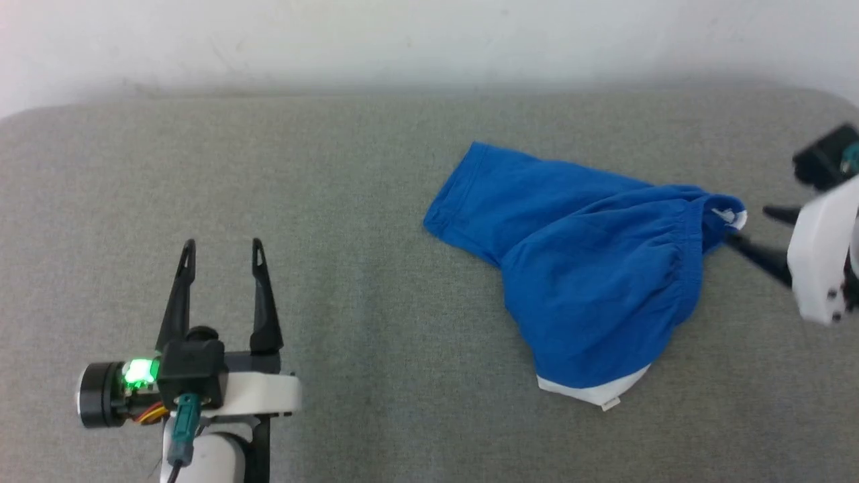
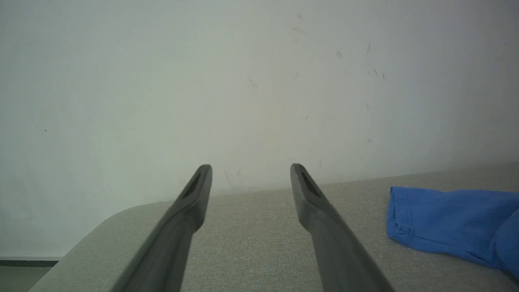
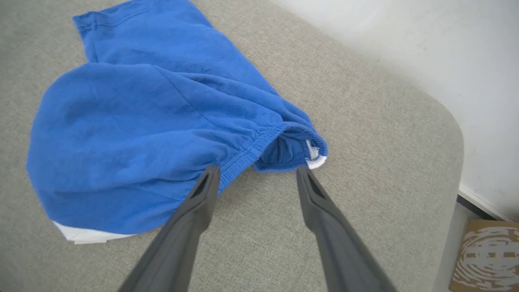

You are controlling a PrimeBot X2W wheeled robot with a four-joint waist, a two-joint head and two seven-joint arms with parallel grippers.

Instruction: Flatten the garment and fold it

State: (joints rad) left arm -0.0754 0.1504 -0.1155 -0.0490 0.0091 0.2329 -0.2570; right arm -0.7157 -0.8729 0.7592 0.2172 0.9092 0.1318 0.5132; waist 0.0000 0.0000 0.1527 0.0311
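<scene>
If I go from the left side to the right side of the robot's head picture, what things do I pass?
left gripper → blue shorts → right gripper

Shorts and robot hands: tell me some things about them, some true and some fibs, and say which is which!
1. The shorts lie flat and neatly folded. False: they are bunched up and unfolded on the grey pad.
2. The left gripper is open and away from the shorts. True.
3. The right gripper is shut tight. False: it is open, with its fingertips at the waistband.
4. White trim shows at the shorts' near edge. True.
</scene>
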